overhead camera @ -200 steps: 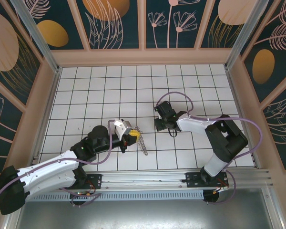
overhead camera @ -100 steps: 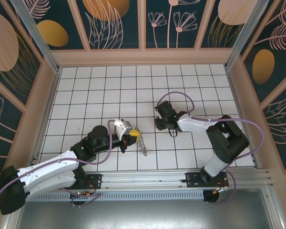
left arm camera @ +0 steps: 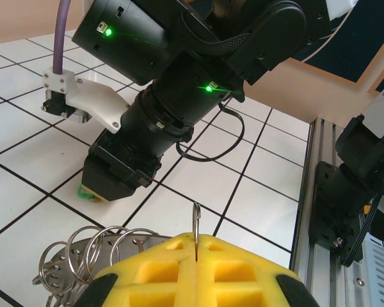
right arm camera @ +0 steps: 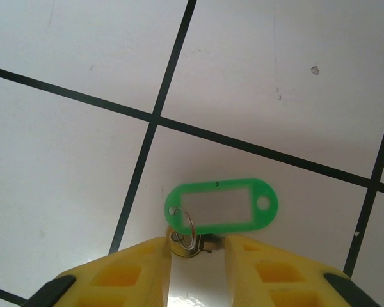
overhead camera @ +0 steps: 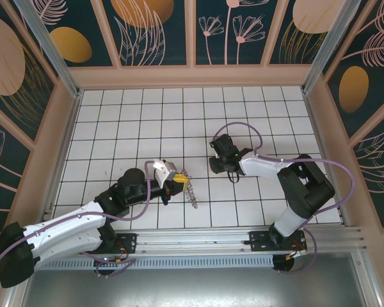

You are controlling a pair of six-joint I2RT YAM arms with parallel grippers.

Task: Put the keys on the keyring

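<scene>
Right gripper (right arm camera: pixel 197 240) has parted its fingers astride the small key (right arm camera: pixel 184 245) (its green tag (right arm camera: pixel 221 206) lies just beyond), while left gripper (left arm camera: pixel 196 242) pinches the keyring (left arm camera: pixel 196 219).

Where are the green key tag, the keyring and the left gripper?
left gripper (left arm camera: pixel 196 244), left wrist view, on the seam between its shut fingertips.
keyring (left arm camera: pixel 196 220), left wrist view, on the wire rising from that seam.
green key tag (right arm camera: pixel 221 208), right wrist view, on the tag's white label window.

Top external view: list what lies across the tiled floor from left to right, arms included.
White left arm → yellow-padded left claw → grey metal keyring bunch → black right claw → right arm's black elbow.
</scene>
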